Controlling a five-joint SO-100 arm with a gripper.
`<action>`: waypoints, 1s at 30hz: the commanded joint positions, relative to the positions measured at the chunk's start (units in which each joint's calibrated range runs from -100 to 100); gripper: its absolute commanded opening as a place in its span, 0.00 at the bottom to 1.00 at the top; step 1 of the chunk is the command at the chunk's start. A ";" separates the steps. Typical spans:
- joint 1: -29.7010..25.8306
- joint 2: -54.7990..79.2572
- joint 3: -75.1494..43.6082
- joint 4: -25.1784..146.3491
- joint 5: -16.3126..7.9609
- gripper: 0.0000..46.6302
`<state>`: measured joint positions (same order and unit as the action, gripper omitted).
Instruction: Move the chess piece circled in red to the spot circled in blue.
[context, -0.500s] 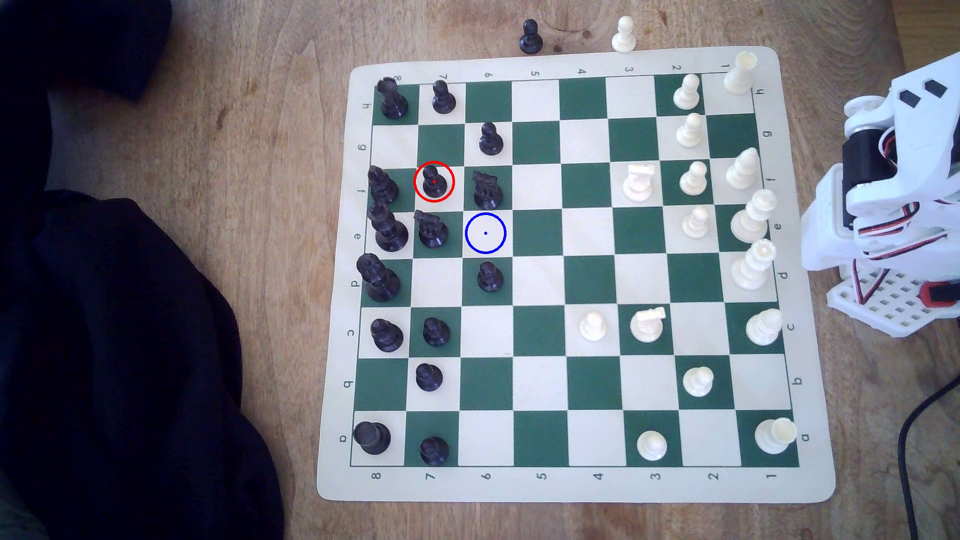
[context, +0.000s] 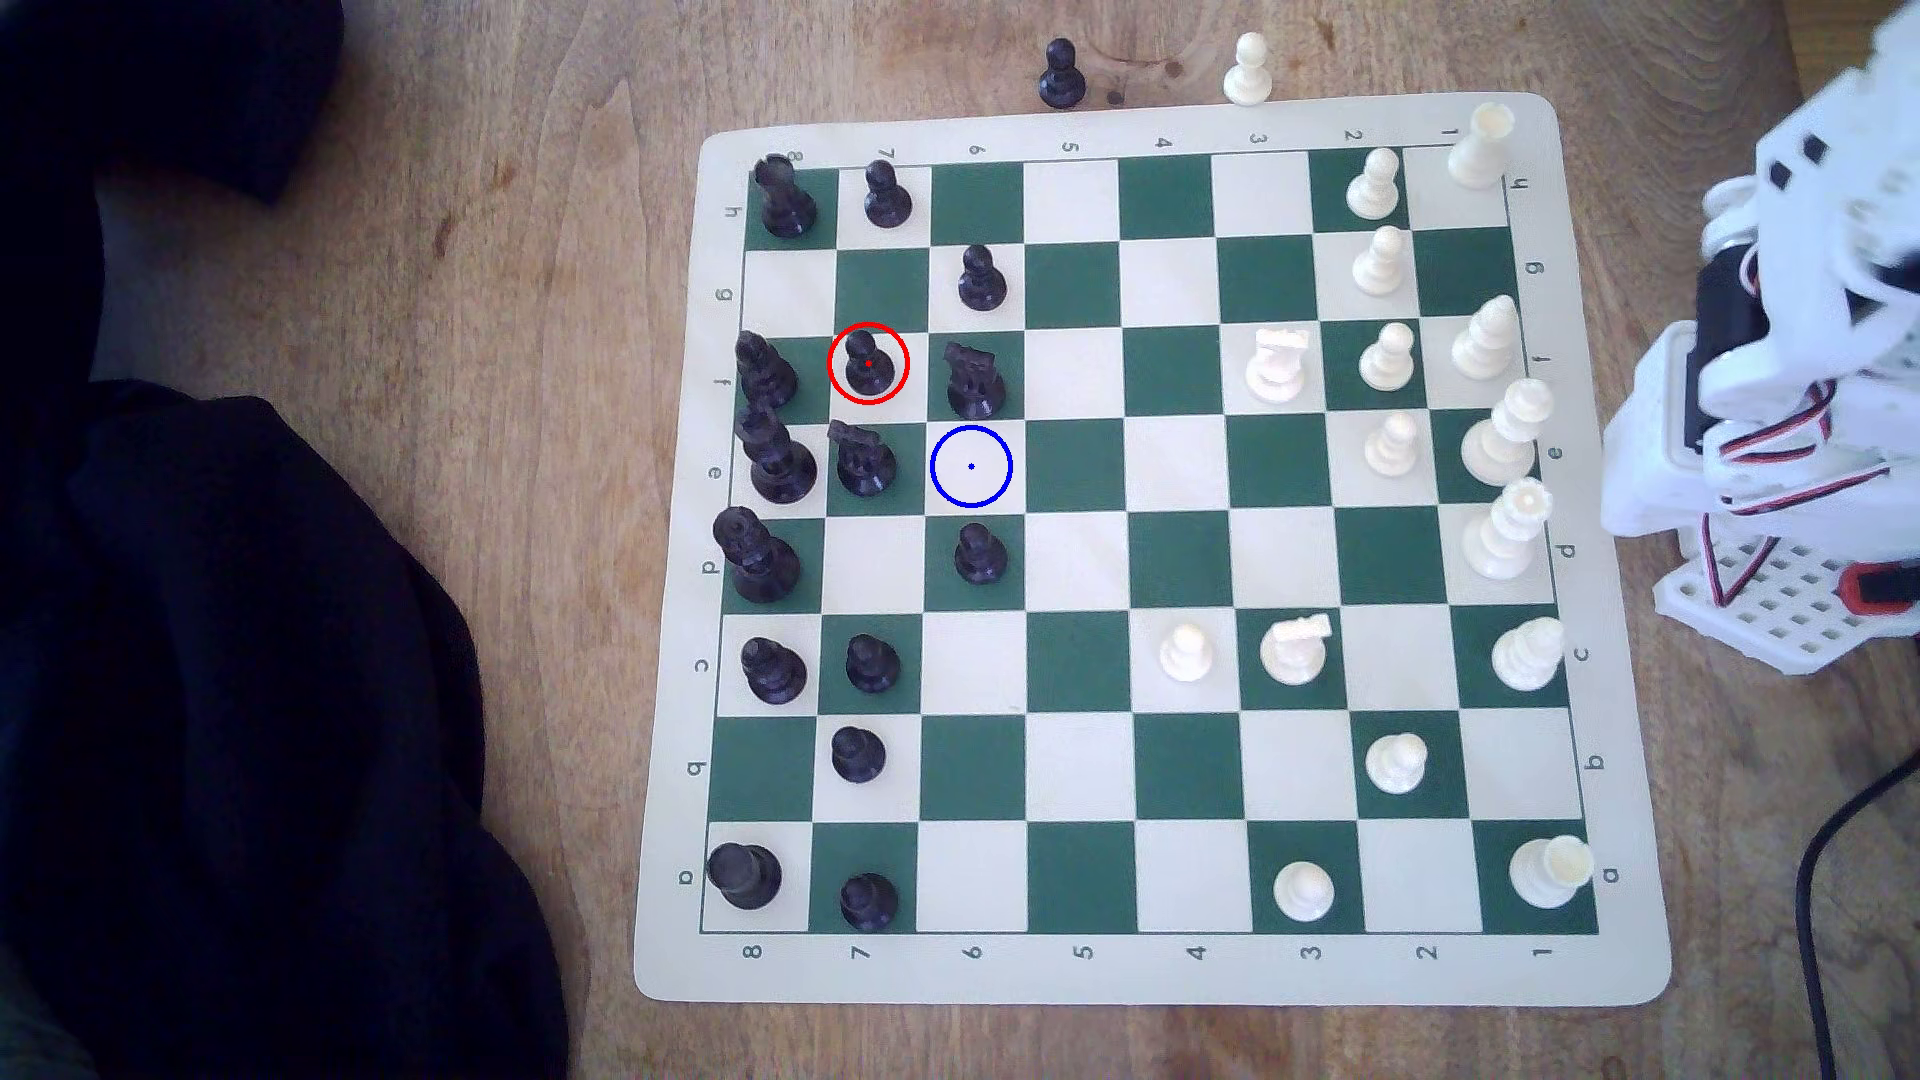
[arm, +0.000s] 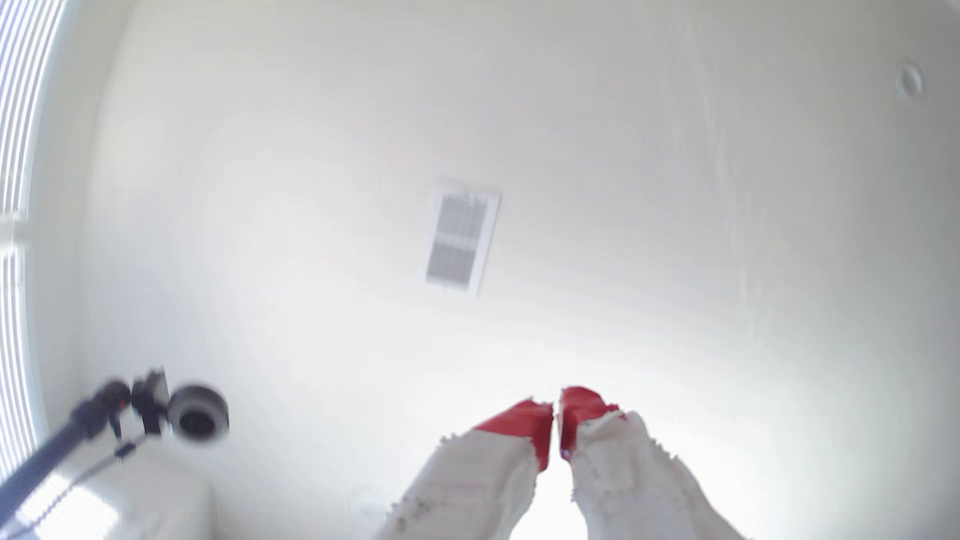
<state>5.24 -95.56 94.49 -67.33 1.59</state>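
The chess piece (context: 868, 363), a black pawn, is standing upright inside the red ring on a cream square, with black knights (context: 974, 379) just beside it. The spot (context: 970, 466) is lying bare, diagonally adjacent, so the transfer looks not yet begun. The arm (context: 1797, 343) is sitting folded off the chessboard (context: 1143, 966) at the exterior view's right. The gripper (arm: 556, 420) is pointing at the ceiling, red-tipped jaws nearly together, gripping nothing.

Exterior overhead above board (context: 1081, 125); wrist camera ceilingward.
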 joint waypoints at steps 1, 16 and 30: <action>1.22 -0.28 -4.73 18.27 0.15 0.00; 2.70 13.30 -24.04 72.90 -0.20 0.01; -0.43 49.21 -63.39 109.92 -3.22 0.00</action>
<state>4.28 -53.58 46.41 33.55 -0.46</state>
